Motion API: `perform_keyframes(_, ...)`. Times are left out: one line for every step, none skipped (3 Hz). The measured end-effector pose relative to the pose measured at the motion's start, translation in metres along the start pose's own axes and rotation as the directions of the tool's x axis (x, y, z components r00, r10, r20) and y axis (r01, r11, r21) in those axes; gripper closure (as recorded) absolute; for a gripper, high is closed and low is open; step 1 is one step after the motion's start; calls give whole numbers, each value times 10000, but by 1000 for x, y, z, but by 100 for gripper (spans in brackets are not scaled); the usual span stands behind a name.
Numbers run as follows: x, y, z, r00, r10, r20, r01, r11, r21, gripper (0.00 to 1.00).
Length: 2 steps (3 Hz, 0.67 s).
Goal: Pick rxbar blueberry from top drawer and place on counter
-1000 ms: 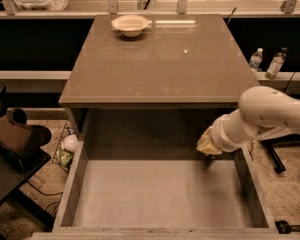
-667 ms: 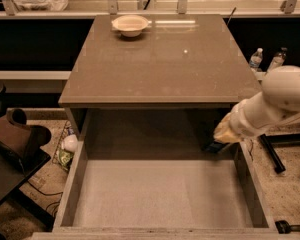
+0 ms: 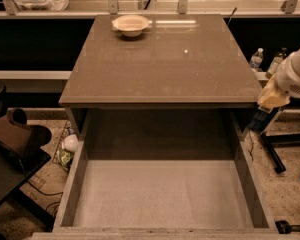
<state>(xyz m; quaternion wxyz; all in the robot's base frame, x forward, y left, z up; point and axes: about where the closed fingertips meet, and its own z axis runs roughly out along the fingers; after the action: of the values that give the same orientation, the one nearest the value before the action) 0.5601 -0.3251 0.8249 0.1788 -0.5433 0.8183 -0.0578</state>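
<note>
Camera view: the gripper [image 3: 264,115] hangs off the right front corner of the table [image 3: 160,69], outside the drawer's right wall and a little below the table's edge. It looks closed on the bar [image 3: 258,124] — a small dark-blue shape pinched beneath the arm's pale wrist, pointing down and to the left. The drawer [image 3: 160,194] stands pulled open, its speckled floor bare, so the picking step reads as done and the carry to the table is the step in hand. The bar is out of the drawer but not yet above the top. A bowl [image 3: 131,24] sits at the far left of the table, well apart from the gripper. The next move likely calls for raising the bar above the table's edge, then swinging left over the open near-right part — away from the bowl — before lowering and letting go.
</note>
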Motion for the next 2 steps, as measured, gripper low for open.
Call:
perform_keyframes(15,-47,-61,9972,523,-534,-482,9960,747,100)
perform_keyframes(14,-72,-92,9948,742,-701,-652,9904,1219,100)
